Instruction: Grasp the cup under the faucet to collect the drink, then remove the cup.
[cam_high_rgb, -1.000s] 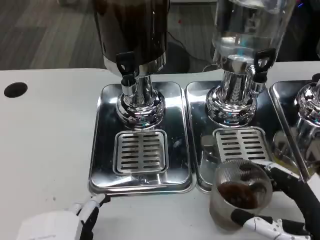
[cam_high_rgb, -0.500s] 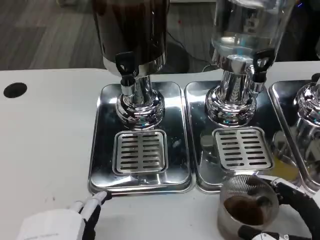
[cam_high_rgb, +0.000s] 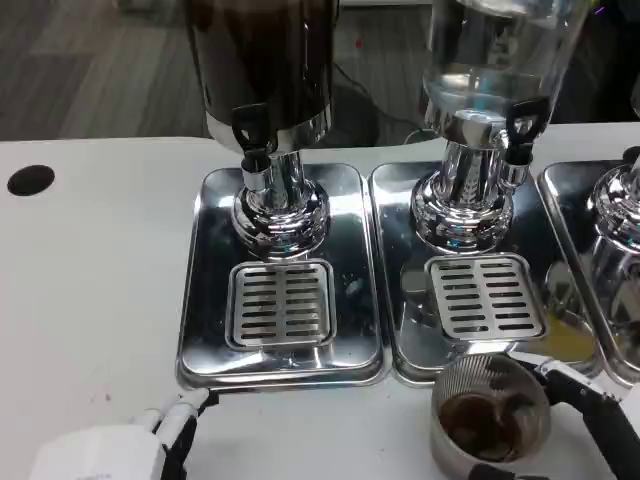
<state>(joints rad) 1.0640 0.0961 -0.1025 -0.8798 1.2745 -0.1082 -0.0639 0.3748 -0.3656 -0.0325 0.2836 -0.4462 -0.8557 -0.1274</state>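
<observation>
Holding the ribbed cup of dark drink in my right hand, fingers wrapped round it, clear of the drip tray; left hand fingers lie nearly together, idle.

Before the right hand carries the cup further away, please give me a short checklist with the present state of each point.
1. Right hand holds the cup: ok.
2. Cup has left the drip grate: ok, it is at the tray's front edge.
3. Drink inside the cup: ok, dark liquid shows.
4. Cup upright: cannot tell, its base is out of frame.
5. Left hand away from the cup: ok.
</observation>
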